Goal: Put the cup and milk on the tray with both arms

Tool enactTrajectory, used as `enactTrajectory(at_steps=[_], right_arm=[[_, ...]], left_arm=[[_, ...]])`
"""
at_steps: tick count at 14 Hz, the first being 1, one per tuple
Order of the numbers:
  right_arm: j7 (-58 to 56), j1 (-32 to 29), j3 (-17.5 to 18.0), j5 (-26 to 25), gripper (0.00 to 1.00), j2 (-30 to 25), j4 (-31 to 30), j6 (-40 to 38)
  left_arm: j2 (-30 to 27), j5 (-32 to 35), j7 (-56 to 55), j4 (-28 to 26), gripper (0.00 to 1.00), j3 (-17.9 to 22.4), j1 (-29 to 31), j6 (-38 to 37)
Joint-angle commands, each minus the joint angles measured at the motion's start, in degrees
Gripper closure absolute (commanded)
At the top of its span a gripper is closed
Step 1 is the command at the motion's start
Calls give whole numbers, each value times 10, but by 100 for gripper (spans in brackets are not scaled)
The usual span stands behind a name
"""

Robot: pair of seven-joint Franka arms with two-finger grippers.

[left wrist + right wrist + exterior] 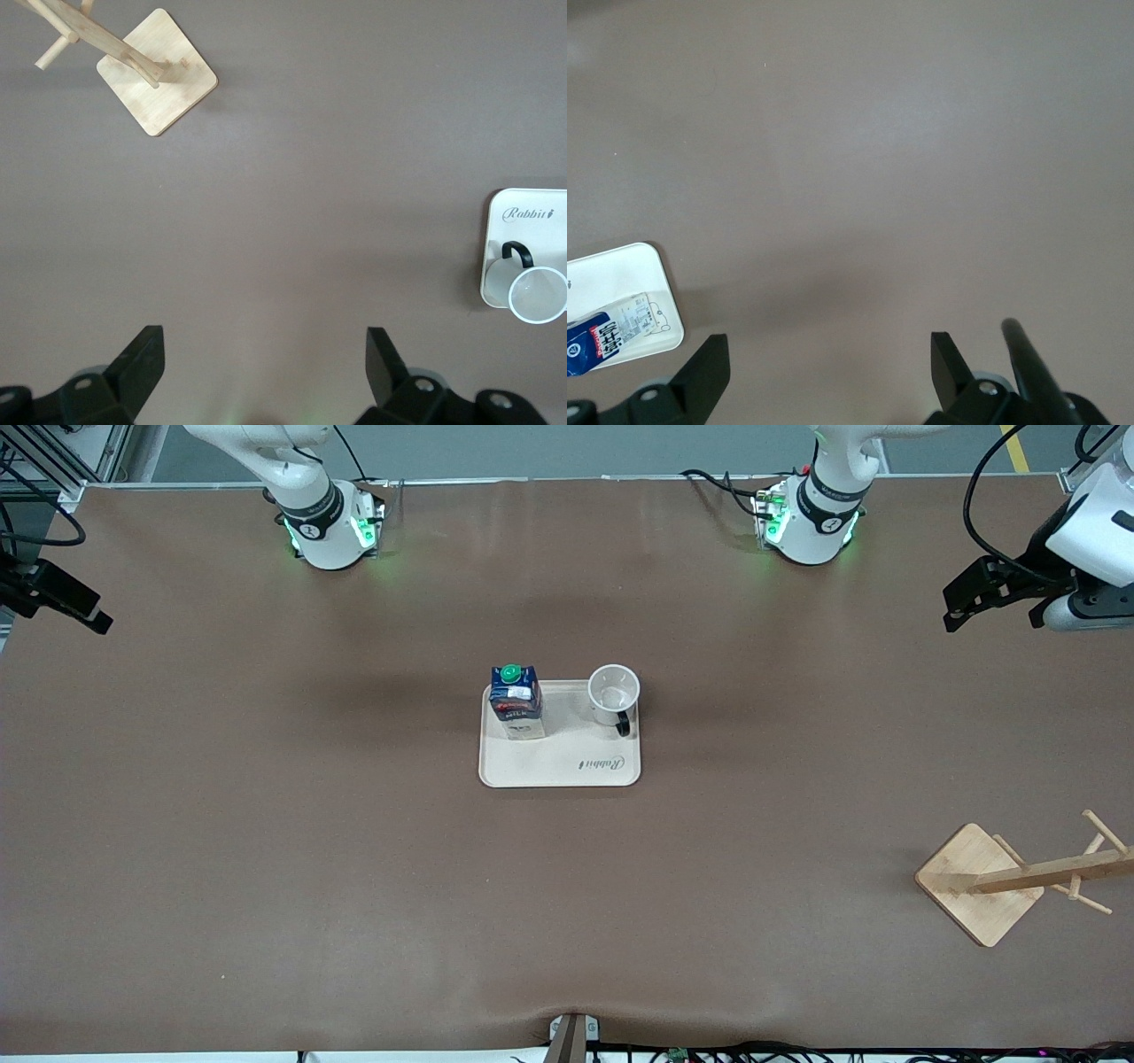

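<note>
The cream tray (558, 766) lies mid-table. The milk (516, 701), blue with a green cap, stands upright on the tray's corner toward the right arm's end. The white cup (615, 693) stands upright on the corner toward the left arm's end, its black handle toward the front camera. My left gripper (955, 613) is open and empty, up over the left arm's end of the table. My right gripper (99, 620) is open and empty over the right arm's end. The left wrist view shows the open gripper (264, 354), cup (537, 294) and tray (496, 266). The right wrist view shows the open gripper (828, 359), tray (620, 266) and milk (598, 335).
A wooden peg rack on a square base (979, 881) stands near the left arm's end, nearer the front camera than the tray; it also shows in the left wrist view (158, 84). Brown table surface (266, 824) surrounds the tray.
</note>
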Motion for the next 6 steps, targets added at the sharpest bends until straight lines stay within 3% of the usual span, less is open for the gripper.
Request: enactTrajectory(at_steps=[1,6], right_arm=[[-3,-1,0,-12,0,5,16,-7],[0,0,0,-11,0,6,17,-7]], left_arm=[[-15,-10,9,-9,0,2,3,4],[-7,-4,-3,4,0,0,0,0]])
